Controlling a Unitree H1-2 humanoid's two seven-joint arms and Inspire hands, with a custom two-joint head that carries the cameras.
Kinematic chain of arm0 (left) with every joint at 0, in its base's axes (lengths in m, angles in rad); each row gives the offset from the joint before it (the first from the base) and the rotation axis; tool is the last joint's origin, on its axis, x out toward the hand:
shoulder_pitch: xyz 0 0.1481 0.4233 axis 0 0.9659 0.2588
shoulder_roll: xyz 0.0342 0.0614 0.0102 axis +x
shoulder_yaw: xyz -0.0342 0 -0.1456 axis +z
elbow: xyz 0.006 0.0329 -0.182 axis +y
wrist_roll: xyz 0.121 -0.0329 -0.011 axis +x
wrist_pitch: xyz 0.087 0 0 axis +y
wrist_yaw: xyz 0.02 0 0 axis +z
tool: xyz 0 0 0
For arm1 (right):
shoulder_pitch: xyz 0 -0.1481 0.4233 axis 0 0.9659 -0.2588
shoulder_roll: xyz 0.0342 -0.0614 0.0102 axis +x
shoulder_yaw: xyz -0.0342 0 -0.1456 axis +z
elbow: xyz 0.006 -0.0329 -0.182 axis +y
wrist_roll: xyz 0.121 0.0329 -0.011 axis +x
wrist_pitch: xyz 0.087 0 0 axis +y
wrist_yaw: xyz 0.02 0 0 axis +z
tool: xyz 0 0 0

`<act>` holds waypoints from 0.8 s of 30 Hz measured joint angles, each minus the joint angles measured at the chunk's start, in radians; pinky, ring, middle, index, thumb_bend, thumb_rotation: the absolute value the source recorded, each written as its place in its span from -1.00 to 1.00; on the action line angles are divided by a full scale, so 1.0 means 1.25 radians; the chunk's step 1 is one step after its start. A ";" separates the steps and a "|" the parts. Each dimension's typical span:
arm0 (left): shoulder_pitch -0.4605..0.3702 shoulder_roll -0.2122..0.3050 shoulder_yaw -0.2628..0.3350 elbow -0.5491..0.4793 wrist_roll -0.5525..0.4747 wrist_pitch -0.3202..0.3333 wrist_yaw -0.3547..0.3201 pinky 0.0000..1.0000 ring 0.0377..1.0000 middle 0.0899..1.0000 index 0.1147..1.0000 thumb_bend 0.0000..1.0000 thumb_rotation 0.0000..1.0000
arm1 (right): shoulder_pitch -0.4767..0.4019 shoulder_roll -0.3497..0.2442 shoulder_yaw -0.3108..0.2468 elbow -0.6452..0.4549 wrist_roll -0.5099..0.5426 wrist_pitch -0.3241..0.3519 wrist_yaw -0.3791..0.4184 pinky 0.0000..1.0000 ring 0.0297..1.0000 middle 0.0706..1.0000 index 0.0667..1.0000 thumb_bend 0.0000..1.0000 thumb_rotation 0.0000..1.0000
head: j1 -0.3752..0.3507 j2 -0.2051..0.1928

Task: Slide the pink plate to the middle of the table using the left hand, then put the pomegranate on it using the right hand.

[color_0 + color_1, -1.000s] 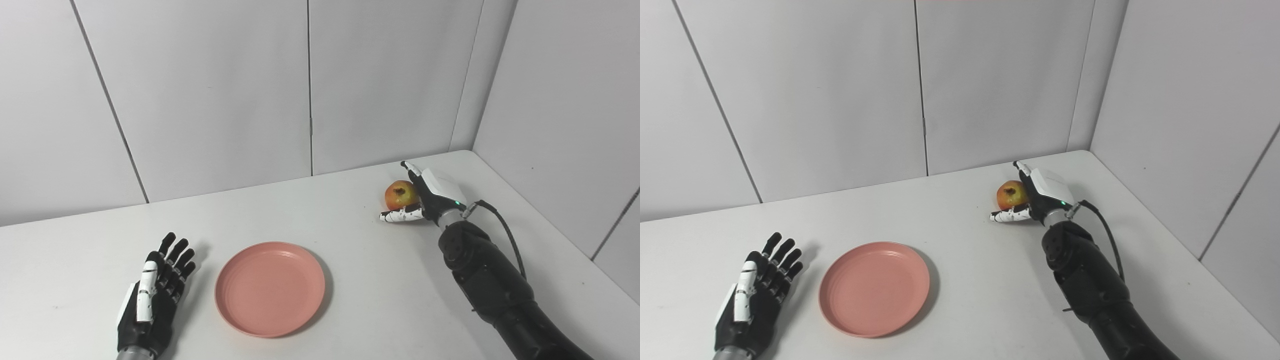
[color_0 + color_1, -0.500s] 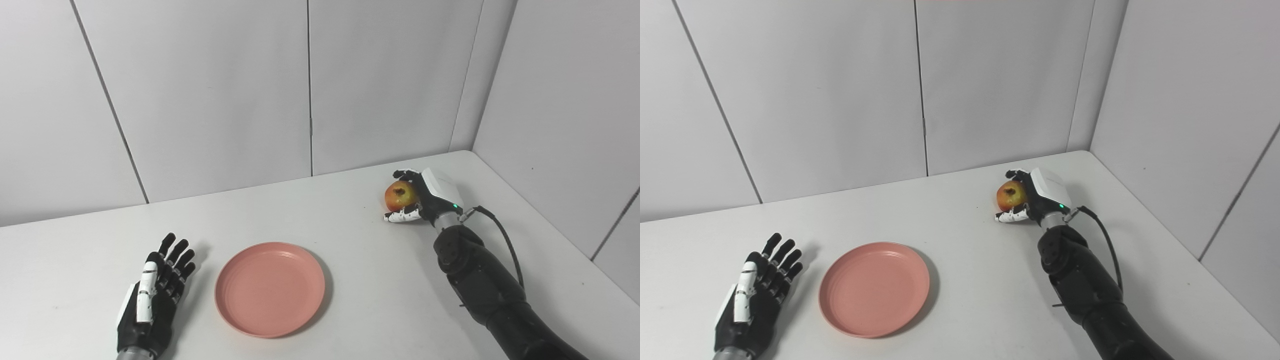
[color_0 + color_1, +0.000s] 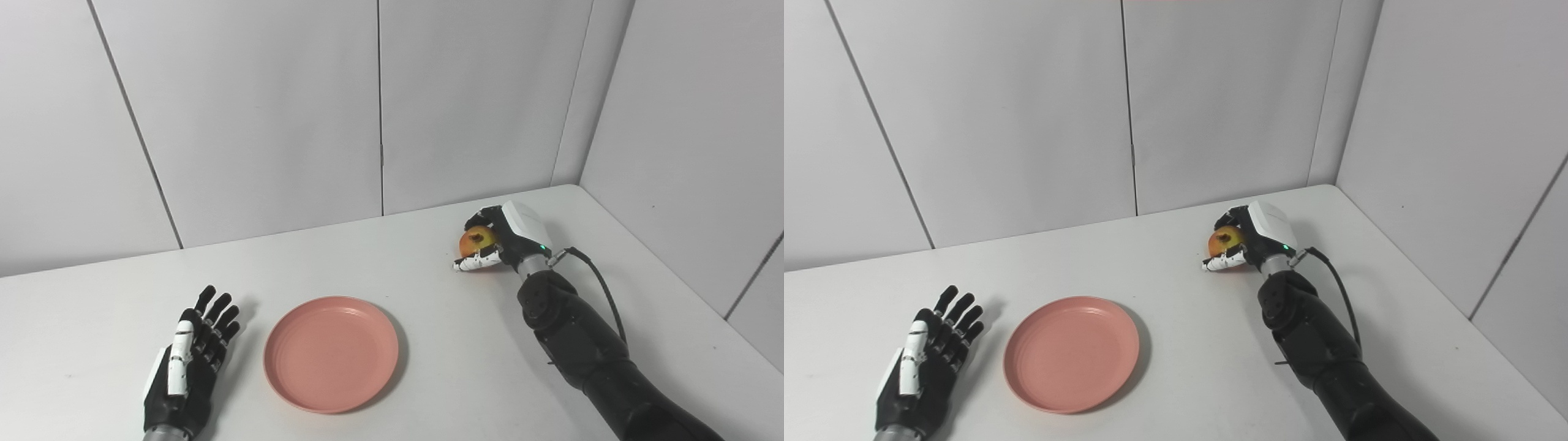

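The pink plate (image 3: 331, 353) lies flat on the white table (image 3: 429, 294), near the front middle. My left hand (image 3: 187, 364) rests open, thumb up, just left of the plate and apart from it. At the back right my right hand (image 3: 499, 239) is shut on the pomegranate (image 3: 473, 241), a red-yellow fruit, with fingers curled over its top and the thumb under its front. The fruit seems slightly raised off the table. The same grasp shows in the right eye view, with the pomegranate (image 3: 1224, 239) half covered by the right hand (image 3: 1252, 236).
Grey wall panels (image 3: 257, 110) close off the table at the back and on the right. A black cable (image 3: 597, 285) runs from my right wrist along the forearm.
My right hand's fingers have closed around the pomegranate, and hand and fruit have shifted a little to the left. The left hand and the plate have not moved.
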 measured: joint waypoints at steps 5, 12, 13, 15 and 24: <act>0.000 -0.001 -0.003 -0.002 0.014 0.000 0.005 0.90 0.87 0.87 0.87 -0.26 1.00 | 0.014 -0.002 0.001 -0.051 0.001 0.004 0.034 -0.20 -0.12 -0.08 -0.10 -0.01 -0.73 | 0.007 0.000; 0.000 -0.004 -0.006 -0.004 0.022 0.000 0.011 0.89 0.87 0.87 0.85 -0.25 1.00 | 0.033 -0.005 -0.013 -0.160 0.002 0.028 0.061 -0.22 -0.16 -0.10 -0.10 -0.01 -0.73 | 0.027 -0.001; 0.000 -0.005 -0.006 -0.004 0.024 0.000 0.013 0.90 0.87 0.87 0.86 -0.25 1.00 | 0.037 -0.006 -0.013 -0.190 0.000 0.036 0.067 -0.22 -0.16 -0.10 -0.10 -0.01 -0.73 | 0.027 -0.001; 0.000 -0.007 -0.008 -0.004 0.028 -0.001 0.018 0.90 0.88 0.88 0.86 -0.25 1.00 | 0.045 -0.006 -0.014 -0.252 -0.004 0.049 0.082 -0.23 -0.16 -0.10 -0.10 -0.01 -0.74 | 0.036 -0.001; 0.000 -0.026 -0.019 -0.007 0.051 -0.003 0.036 0.89 0.87 0.87 0.86 -0.25 1.00 | 0.072 0.025 0.014 -0.469 -0.025 0.078 0.164 -0.24 -0.15 -0.09 -0.10 -0.01 -0.74 | 0.077 0.000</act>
